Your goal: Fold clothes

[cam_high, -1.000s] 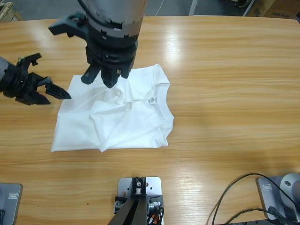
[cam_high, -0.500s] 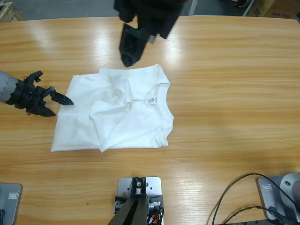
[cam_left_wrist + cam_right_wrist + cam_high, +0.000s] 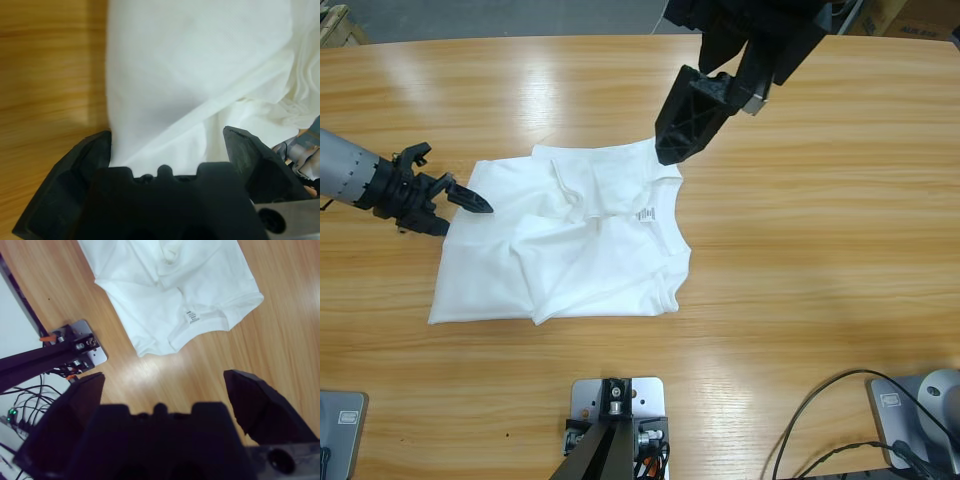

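The white T-shirt [image 3: 580,250] lies crumpled and partly folded on the wooden table [image 3: 820,250], its neck label [image 3: 645,214] facing up near the collar. My left gripper [image 3: 455,195] comes in from the left at the shirt's upper left corner. In the left wrist view it is open [image 3: 170,145], with the shirt's edge [image 3: 200,75] lying between its jaws, not clamped. My right gripper [image 3: 680,130] hangs open above the shirt's far right corner, holding nothing. The right wrist view [image 3: 162,385] looks down on the shirt [image 3: 170,295] and label [image 3: 190,316].
Black cables [image 3: 820,420] lie at the table's near right corner. Bare wood stretches to the right of the shirt and along the front edge. The table's far edge runs just behind the right arm.
The right arm rose off the middle of the shirt and swung up and to the right. The left gripper slid right, up to the shirt's corner.
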Tool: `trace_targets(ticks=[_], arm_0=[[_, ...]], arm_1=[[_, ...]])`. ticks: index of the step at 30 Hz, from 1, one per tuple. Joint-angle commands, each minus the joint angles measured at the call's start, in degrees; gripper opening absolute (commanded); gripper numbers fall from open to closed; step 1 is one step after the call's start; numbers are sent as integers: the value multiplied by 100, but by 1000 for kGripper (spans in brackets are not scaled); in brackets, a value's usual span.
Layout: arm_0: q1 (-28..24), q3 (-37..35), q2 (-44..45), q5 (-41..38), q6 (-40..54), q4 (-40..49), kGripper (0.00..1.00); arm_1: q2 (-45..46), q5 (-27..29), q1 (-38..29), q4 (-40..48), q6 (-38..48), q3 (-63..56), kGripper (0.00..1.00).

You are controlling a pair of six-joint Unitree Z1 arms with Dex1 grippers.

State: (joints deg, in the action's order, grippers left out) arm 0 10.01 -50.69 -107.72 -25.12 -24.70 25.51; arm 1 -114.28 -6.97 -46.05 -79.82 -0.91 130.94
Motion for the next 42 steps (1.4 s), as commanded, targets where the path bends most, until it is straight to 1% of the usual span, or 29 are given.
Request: trace_targets(ticks=[1, 4, 5, 6, 7, 8, 9, 10, 14, 18, 23, 27, 30, 32, 36, 42], arm_0=[[423, 330, -669, -2, -201, -73, 899], [474, 376, -669, -2, -259, -106, 899], [475, 376, -676, -2, -270, -115, 882], [475, 376, -673, -4, -268, -124, 743], [481, 376, -666, -16, -263, -129, 502], [484, 376, -662, -37, -252, -134, 234], [482, 378, -657, -46, -242, -134, 17], [482, 390, -632, -46, -231, -140, 0], [484, 417, -434, -67, -70, -189, 0], [475, 617, -258, -152, -10, -482, 0], [387, 745, -31, -229, 97, -632, 0], [27, 740, 646, -229, 141, -482, 0], [-268, 510, 1196, -222, 282, -29, 0], [-500, 255, 1377, -222, 437, 363, 0], [-840, 100, 1365, -222, 507, 669, 0], [-1152, -123, 783, -146, 510, 948, 0]], arm_1=[[210, 111, 61, -559, 91, -325, 973], [275, 134, 61, -545, 91, -395, 973], [301, 136, 61, -527, 91, -446, 973], [342, 143, 61, -499, 93, -517, 972], [387, 143, 61, -459, 102, -605, 968], [433, 146, 61, -420, 109, -687, 968], [475, 157, 61, -380, 117, -772, 968], [516, 162, 61, -341, 133, -851, 968], [611, 169, 70, -222, 184, -1062, 954], [653, 169, 70, -146, 214, -1185, 936], [718, 166, 70, -51, 228, -1369, 936], [741, 155, 70, 72, 256, -1527, 936], [756, 139, 70, 153, 267, -1633, 936], [781, 125, 70, 207, 274, -1698, 936], [825, 125, 70, 213, 276, -1730, 936], [927, 125, 70, 211, 276, -1846, 936]])
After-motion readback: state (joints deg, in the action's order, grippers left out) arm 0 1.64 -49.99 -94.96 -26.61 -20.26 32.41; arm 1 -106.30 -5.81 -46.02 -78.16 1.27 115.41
